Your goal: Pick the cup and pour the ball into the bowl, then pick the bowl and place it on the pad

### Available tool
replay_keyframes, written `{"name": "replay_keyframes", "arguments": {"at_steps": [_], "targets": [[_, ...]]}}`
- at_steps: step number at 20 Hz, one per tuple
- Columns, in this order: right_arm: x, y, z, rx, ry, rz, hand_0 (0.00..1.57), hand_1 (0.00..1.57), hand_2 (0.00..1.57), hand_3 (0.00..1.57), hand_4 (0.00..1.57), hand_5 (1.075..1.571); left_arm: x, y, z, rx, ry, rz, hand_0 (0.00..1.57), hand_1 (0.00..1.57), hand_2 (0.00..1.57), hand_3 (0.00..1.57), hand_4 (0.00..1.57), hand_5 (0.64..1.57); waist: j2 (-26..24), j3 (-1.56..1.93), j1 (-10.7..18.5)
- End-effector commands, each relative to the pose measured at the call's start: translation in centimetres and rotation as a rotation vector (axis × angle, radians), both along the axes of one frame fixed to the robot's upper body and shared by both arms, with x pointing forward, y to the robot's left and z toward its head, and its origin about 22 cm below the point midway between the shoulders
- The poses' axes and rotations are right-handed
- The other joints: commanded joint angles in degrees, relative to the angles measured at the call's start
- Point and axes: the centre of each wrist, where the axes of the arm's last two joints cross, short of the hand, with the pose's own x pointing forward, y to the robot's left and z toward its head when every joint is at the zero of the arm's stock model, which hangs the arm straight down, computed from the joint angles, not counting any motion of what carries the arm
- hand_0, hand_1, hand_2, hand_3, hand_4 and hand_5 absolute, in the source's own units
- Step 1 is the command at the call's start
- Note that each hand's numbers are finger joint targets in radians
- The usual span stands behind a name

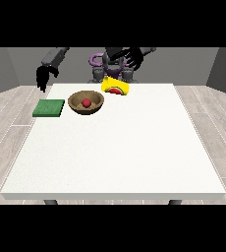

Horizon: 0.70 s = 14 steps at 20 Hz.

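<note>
While the hand at the view's right (pixel 134 57) hangs in the air above the far edge of the white counter (pixel 134 147), its black fingers are spread and relaxed, released, gripping nothing at all. Just below it and a touch toward the view's left lies the yellow cup with a red and green watermelon print (pixel 116 86), tipped over on its side on the counter, close to the far edge and apart from that hand. Next to the cup, nearer the camera and further to the view's left, sits the round brown wooden bowl (pixel 77 105), upright, and the small red ball (pixel 86 102) is resting inside it. Beyond the bowl, again toward the view's left and just beside it without touching, there's the flat green square pad (pixel 49 108), lying near the counter's left edge with nothing on top. Above the pad, off past the counter's far corner, the hand at the view's left (pixel 44 76) hangs downward on its grey arm, fingers pointing at the floor, loose and straight, grasping nothing, well clear of the pad and the bowl.
</note>
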Motion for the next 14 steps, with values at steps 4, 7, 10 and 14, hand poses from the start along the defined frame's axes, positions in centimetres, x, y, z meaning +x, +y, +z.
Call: {"name": "replay_keyframes", "arguments": {"at_steps": [4,7,10,14], "targets": [[-1.5,0.7,-2.0,0.035,-0.012,-0.116,0.0,0.0,0.0,0.0,0.42,1.57,1.0,10.0,6.1,-0.362,-0.04,-0.228,0.0,0.0,0.0,0.0,0.21,1.5,4.21,0.45,7.36],[-0.5,2.5,-1.8,0.055,-0.077,-0.144,0.0,0.0,0.0,0.0,0.0,1.57,1.9,15.6,9.0,-0.393,-0.096,-0.294,0.0,0.0,0.0,0.0,0.26,1.491,7.68,0.62,8.29],[0.8,3.3,-1.4,0.07,-0.088,-0.168,0.0,0.0,0.0,0.0,0.0,1.57,2.1,19.8,10.5,-0.404,-0.086,-0.328,0.0,0.0,0.0,0.0,0.35,1.5,7.93,0.81,9.28],[2.1,4.8,-1.4,0.088,-0.097,-0.114,0.0,0.0,0.0,0.0,0.0,1.568,1.8,26.4,10.9,-0.418,-0.079,-0.285,0.0,0.0,0.0,0.0,0.31,1.508,8.55,0.86,6.41]]}}
